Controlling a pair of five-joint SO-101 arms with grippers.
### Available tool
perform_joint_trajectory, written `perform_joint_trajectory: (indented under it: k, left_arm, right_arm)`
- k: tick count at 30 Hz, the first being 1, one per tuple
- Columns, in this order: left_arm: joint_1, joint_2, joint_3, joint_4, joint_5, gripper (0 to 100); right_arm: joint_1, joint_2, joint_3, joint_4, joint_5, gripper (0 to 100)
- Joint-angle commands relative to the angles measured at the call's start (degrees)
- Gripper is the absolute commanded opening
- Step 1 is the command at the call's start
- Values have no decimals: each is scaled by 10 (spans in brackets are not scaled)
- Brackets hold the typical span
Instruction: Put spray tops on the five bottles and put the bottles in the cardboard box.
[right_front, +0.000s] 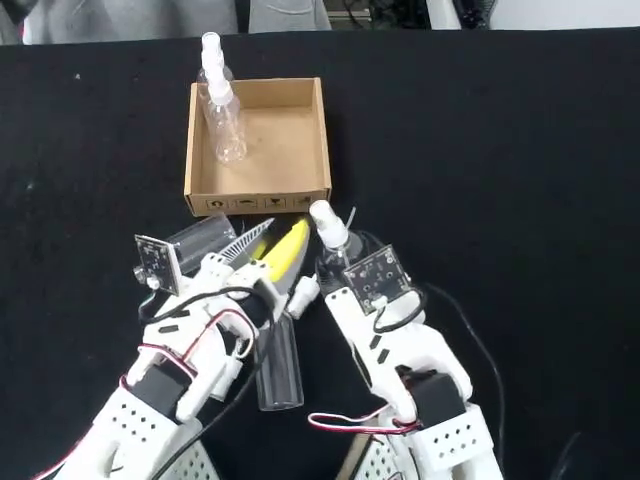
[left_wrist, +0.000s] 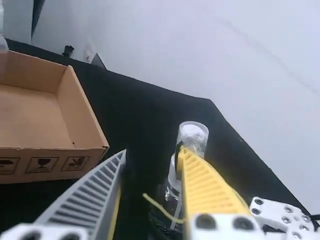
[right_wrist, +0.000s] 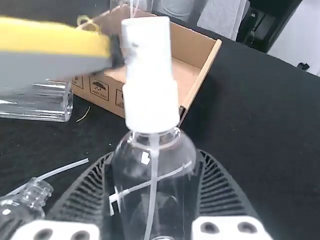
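Two fingers (right_wrist: 85, 192) of the right gripper (right_front: 335, 262) pinch a spray-topped bottle (right_front: 328, 232) low-middle in the high view, left gripper (right_front: 272, 242) spread open just left of it, cardboard box (right_front: 258, 203) right above with two other capped bottles standing in its upper-left corner.

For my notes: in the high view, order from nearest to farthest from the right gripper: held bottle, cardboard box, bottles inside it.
1. The held bottle, in the right gripper.
2. The cardboard box, just beyond.
3. The bottles inside the box, by its left wall.
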Motion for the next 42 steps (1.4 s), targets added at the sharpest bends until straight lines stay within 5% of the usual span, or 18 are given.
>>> perform_joint_trajectory:
  k: [1, 22, 31, 42]
  left_arm:
    - [-18, -8, -29, -7, -1, 148]
    - [-9, -7, -11, -7, -7, 148]
    - [51, -8, -15, 35, -58, 148]
    - [5, -8, -42, 38, -54, 148]
  right_arm:
    - [-4, -59, -5, -13, -4, 85]
    - [-49, -60, -21, 30, -1, 85]
    - [-45, -60, -17, 32, -1, 85]
    - [-44, -60, -17, 32, -1, 85]
